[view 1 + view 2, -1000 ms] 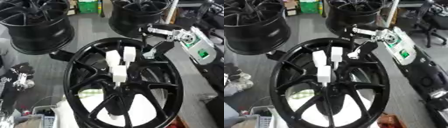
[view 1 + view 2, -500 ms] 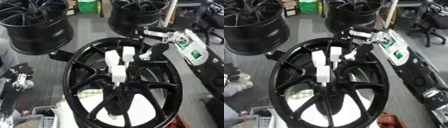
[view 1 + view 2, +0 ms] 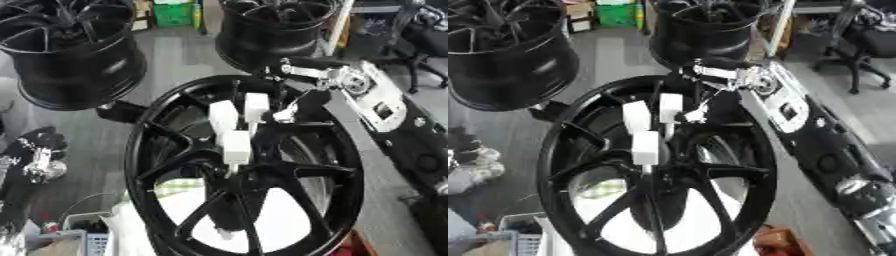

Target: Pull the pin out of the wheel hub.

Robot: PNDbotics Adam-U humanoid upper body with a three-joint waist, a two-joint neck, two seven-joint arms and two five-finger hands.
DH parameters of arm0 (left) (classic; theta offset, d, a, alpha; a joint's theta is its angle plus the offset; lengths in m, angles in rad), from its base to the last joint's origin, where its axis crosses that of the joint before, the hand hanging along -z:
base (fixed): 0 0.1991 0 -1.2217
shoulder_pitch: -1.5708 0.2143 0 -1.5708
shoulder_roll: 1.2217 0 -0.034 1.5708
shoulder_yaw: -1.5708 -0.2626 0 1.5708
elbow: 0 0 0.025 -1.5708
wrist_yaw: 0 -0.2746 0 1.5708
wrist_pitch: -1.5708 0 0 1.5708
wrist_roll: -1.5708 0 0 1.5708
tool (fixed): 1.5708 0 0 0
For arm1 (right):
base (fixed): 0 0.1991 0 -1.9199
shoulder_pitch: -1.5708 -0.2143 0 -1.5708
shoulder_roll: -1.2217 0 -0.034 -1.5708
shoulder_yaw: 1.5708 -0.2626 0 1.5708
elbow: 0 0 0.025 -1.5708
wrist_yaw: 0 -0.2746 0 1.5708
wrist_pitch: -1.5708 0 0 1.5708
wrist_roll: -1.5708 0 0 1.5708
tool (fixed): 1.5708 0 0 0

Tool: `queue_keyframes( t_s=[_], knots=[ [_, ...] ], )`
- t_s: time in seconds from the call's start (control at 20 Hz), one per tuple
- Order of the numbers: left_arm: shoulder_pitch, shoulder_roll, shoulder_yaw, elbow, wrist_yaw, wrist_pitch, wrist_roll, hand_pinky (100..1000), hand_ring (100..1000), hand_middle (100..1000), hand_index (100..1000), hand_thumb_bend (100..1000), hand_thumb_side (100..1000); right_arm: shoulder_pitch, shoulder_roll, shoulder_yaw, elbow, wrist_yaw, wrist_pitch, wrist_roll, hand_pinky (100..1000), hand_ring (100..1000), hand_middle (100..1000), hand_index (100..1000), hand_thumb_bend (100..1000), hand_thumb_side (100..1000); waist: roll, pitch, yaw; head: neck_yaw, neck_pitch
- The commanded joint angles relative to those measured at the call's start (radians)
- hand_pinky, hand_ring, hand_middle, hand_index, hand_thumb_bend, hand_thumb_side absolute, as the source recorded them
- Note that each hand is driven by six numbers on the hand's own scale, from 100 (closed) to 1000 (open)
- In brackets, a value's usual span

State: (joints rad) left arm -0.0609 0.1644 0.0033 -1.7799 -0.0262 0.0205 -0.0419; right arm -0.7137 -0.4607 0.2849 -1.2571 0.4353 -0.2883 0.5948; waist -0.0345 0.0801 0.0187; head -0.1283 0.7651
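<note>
Left eye view: right hand (image 3: pixel 302 102) reaches over the wheel hub's (image 3: pixel 245 170) upper rim; its fingertip touches the rightmost white pin (image 3: pixel 256 107); grip indeterminate.
Right eye view: same contact at the pin, near the hub's upper rim.

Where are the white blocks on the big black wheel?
The three white blocks sit near the middle of the big black wheel, just above its hub, with the right robot hand reaching in beside them from the upper right.

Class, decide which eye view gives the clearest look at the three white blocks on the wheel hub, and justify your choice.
Left eye view: the white blocks sit near mid-frame, all separated against the black wheel. The right eye view shows the same three, shifted left, equally whole.
</note>
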Motion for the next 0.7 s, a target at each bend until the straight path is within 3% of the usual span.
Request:
queue_keyframes(
  t_s=[0.05, 0.45, 0.7],
  knots=[
    [-0.006, 0.001, -0.002, -0.012, 0.005, -0.001, -0.004, 759, 730, 669, 791, 162, 597, -0.026, -0.008, -0.004, 0.009, 0.022, -0.007, 0.01, 646, 478, 738, 875, 403, 378, 0.001, -0.011, 0.0, -0.005, 0.005],
    [-0.006, 0.001, -0.002, -0.011, 0.005, -0.001, -0.004, 759, 730, 669, 790, 163, 597, -0.028, 0.008, -0.004, 0.033, 0.046, -0.018, 0.023, 637, 453, 669, 796, 392, 375, 0.001, -0.011, -0.001, -0.007, 0.005],
    [-0.006, 0.0, -0.003, -0.011, 0.005, -0.001, -0.005, 759, 730, 669, 790, 161, 598, -0.029, 0.016, -0.002, 0.034, 0.052, -0.028, 0.001, 614, 421, 605, 699, 384, 371, 0.001, -0.011, 0.0, -0.007, 0.005]
  ],
)
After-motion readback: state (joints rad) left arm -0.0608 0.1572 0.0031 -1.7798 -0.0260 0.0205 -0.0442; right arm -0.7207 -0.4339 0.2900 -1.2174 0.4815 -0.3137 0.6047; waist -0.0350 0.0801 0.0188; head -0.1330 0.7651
